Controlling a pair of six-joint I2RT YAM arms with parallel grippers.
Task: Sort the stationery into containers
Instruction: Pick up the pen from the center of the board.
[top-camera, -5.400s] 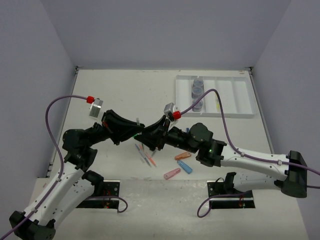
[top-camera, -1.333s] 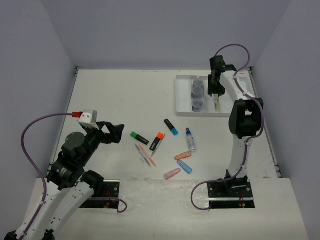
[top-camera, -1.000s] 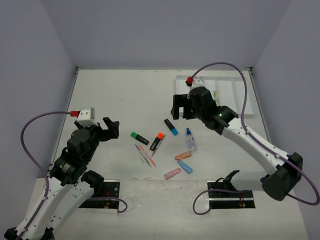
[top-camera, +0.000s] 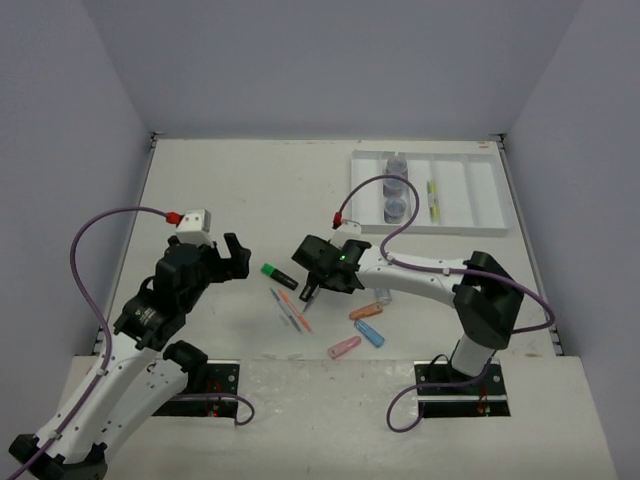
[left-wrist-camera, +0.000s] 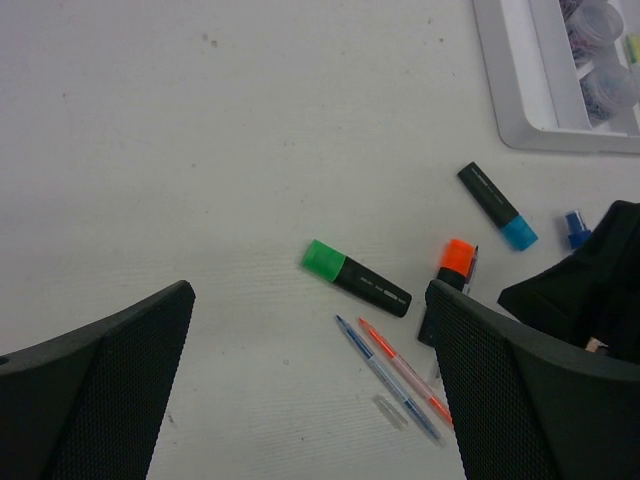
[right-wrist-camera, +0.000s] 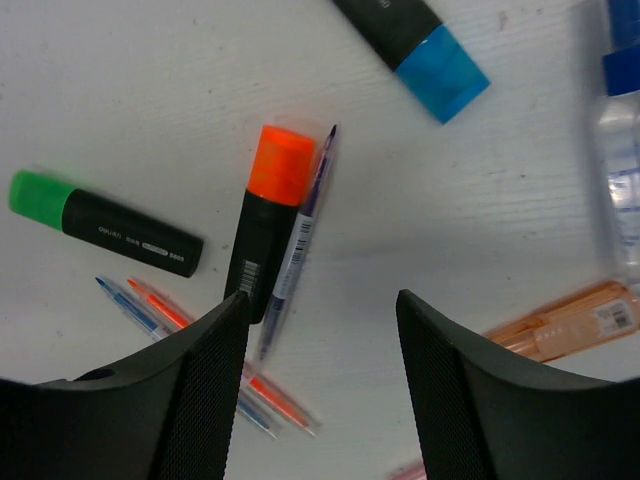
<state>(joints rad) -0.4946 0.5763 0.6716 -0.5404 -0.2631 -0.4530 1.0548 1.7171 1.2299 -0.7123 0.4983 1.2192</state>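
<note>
My right gripper (top-camera: 312, 272) (right-wrist-camera: 320, 300) hangs open low over the orange-capped highlighter (right-wrist-camera: 268, 215) and a purple pen (right-wrist-camera: 298, 235) beside it; nothing is between its fingers. Around them lie a green-capped highlighter (top-camera: 279, 275) (left-wrist-camera: 355, 275), a blue-capped highlighter (right-wrist-camera: 415, 35) (left-wrist-camera: 497, 205), and thin blue and red pens (top-camera: 290, 310) (left-wrist-camera: 390, 368). To their left my left gripper (top-camera: 235, 258) (left-wrist-camera: 308, 290) is open and empty above the table. The white tray (top-camera: 360, 190) at the back right holds grey-blue jars (top-camera: 396, 185) and a yellow-green pen (top-camera: 433, 192).
Orange (top-camera: 365, 312), blue (top-camera: 370, 333) and pink (top-camera: 344, 347) capsule pieces lie near the front under the right forearm. A blue-capped bottle (right-wrist-camera: 622, 150) lies right of the right gripper. Purple cables arch over both arms. Grey walls enclose the table.
The right arm has swung from near the tray down and left to above the orange highlighter, and its jaws have narrowed somewhat. The left gripper has shifted slightly right.
</note>
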